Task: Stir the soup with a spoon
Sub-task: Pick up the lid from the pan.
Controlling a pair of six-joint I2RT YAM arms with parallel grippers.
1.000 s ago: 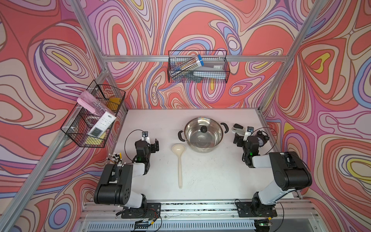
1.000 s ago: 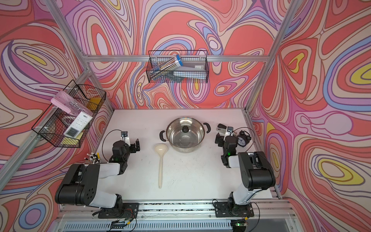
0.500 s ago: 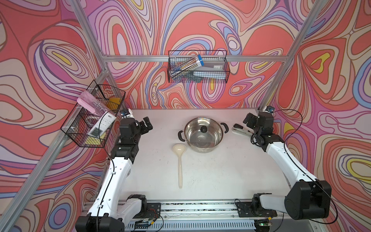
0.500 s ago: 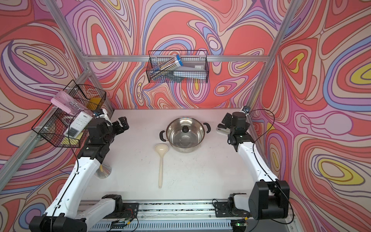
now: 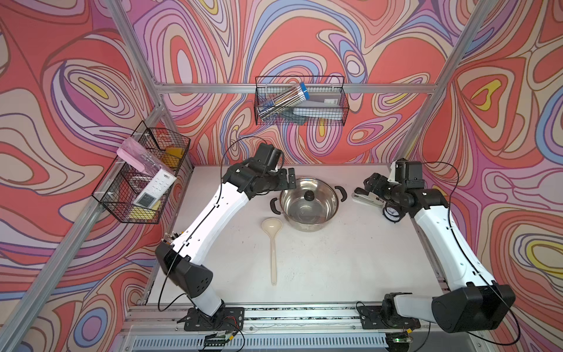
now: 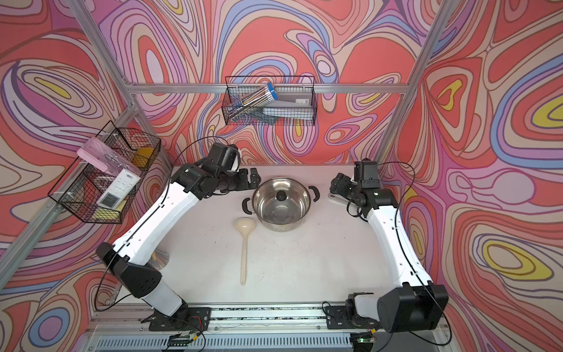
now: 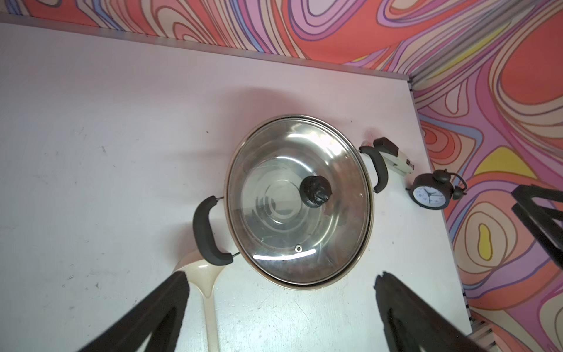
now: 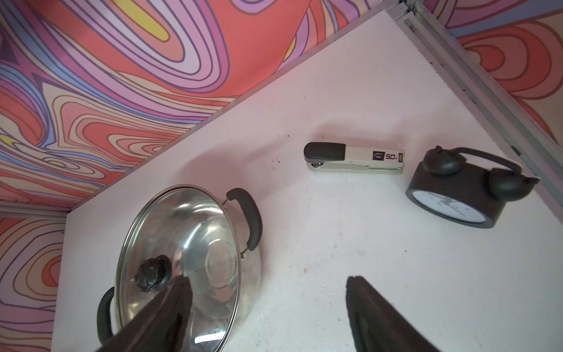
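A shiny steel pot with two black loop handles stands at the back middle of the white table, covered by a glass lid with a black knob. No soup shows; only the bare pot bottom is visible through the lid. The cream spoon lies flat in front of the pot's left handle, with its bowl nearest the pot. My left gripper hovers open by the pot's back left rim and holds nothing. To the right of the pot, my right gripper hangs open over a stapler.
A black alarm clock stands beside the stapler near the right edge. Wire baskets hang on the back wall and the left wall. A clear cup stands behind my left arm's lower link.
Both arms rose from their folded rest at the front and stretched to the back. The left gripper then swung right to the pot. The right jaws have narrowed a little.
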